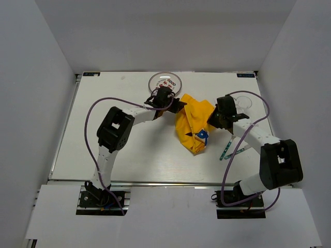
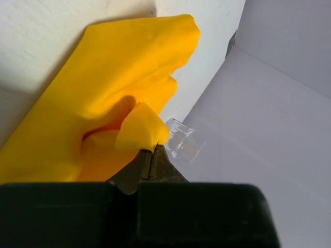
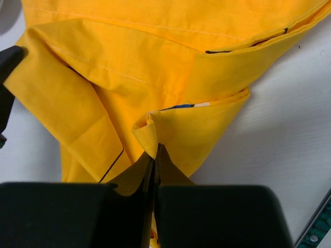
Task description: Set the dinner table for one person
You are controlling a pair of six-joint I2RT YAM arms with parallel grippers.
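overhead and wrist views, placemat-spreading step. the dinner table (image 1: 103, 150) fills the floor of the white-walled bay, with both arm bases at its near edge. a yellow cloth (image 1: 194, 126) lies bunched and folded near the table's centre, a little toward the right edge, with a blue printed patch showing on its near end. the left gripper (image 1: 177, 106) is at the cloth's back left corner; the left wrist view shows its fingers (image 2: 160, 163) pressed together on a small raised fold of the fabric. the right gripper (image 1: 212, 120) is at the cloth's right side; the right wrist view shows its fingers (image 3: 152, 170) likewise together, pinching a peak of fabric. a patterned plate (image 1: 164, 81) sits by the back edge near the middle, just behind the left gripper. a clear glass (image 1: 243, 101) stands toward the back right corner, just behind the right gripper. cutlery (image 1: 227, 150) lies toward the right edge, apart from the cloth.

judged step: with both corners gripped, the cloth is about to be opened out as the placemat; no place setting is laid on it yet. the next move probably calls for both arms to lift slightly and draw apart together, keeping tension even so neither pinch slips, and clearing the plate and glass close behind.
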